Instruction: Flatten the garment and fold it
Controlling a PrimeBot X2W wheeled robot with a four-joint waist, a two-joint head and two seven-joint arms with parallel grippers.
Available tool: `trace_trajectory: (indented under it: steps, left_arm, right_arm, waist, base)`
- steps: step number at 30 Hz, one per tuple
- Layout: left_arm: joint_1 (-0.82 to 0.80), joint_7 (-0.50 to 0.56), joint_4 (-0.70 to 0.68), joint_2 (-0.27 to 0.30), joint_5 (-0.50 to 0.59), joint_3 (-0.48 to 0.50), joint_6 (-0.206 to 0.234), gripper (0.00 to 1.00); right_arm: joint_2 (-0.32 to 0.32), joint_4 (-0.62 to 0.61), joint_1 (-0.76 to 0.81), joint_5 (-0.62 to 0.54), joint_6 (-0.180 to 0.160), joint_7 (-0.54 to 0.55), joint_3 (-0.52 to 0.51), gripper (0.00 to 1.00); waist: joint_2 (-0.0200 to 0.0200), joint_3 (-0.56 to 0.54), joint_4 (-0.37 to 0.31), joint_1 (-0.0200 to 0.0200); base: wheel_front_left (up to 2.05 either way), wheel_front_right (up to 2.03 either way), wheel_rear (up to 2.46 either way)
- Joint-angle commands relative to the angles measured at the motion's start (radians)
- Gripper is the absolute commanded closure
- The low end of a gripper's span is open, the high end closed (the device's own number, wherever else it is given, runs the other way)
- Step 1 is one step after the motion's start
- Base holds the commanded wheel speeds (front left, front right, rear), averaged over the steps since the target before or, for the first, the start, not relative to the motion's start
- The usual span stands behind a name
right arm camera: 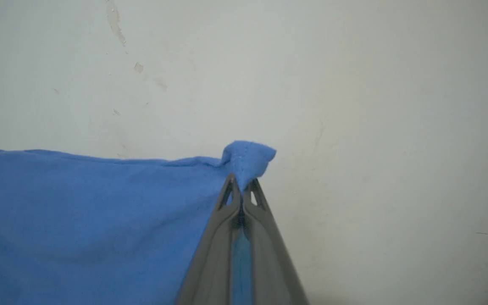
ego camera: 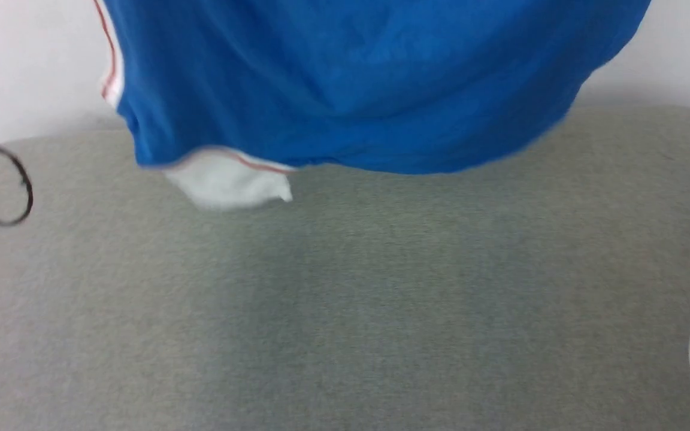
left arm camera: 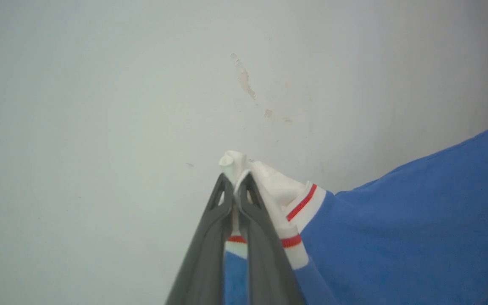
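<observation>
The garment hangs across the top of the head view, its blue hem and a white sleeve over the grey tabletop. Left gripper: jaws clamped on the white, red-striped trim. Right gripper: jaws clamped on a blue edge.

The left end effector has its jaws pressed together, the tips pinching a white, red-striped edge of the garment. The right end effector is likewise closed, its tips clamping a blue fold.
</observation>
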Motion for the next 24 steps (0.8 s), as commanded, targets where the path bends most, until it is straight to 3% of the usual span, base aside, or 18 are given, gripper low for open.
trace_trajectory:
  steps: [1,12,18,24]
  left_arm:
    - [-0.027,0.003,0.014,-0.008,0.005,-0.005,-0.008,1.0]
    - [-0.271,-0.036,0.114,-0.022,0.034,0.006,-0.011,1.0]
    - [-0.381,-0.19,0.123,-0.002,0.097,0.013,-0.018,1.0]
    - [-0.46,-0.305,0.169,-0.008,0.108,0.036,-0.019,1.0]
  right_arm:
    - [0.008,0.017,-0.025,-0.009,-0.001,0.003,-0.006,1.0]
    - [0.045,0.137,-0.255,-0.096,-0.001,0.014,-0.016,1.0]
    - [0.062,0.155,-0.352,-0.131,-0.001,-0.023,-0.038,1.0]
    - [0.064,0.194,-0.442,-0.186,-0.001,-0.09,-0.059,1.0]
  waist:
    - [0.0,-0.001,-0.03,0.0002]
    - [0.0,0.237,-0.076,0.0002]
    - [0.0,0.399,-0.076,0.0002]
    - [0.0,0.492,-0.061,0.0002]
  base:
    - [0.0,0.0,0.0]
    - [0.0,0.0,0.0]
    - [0.0,0.0,0.0]
    - [0.0,0.0,0.0]
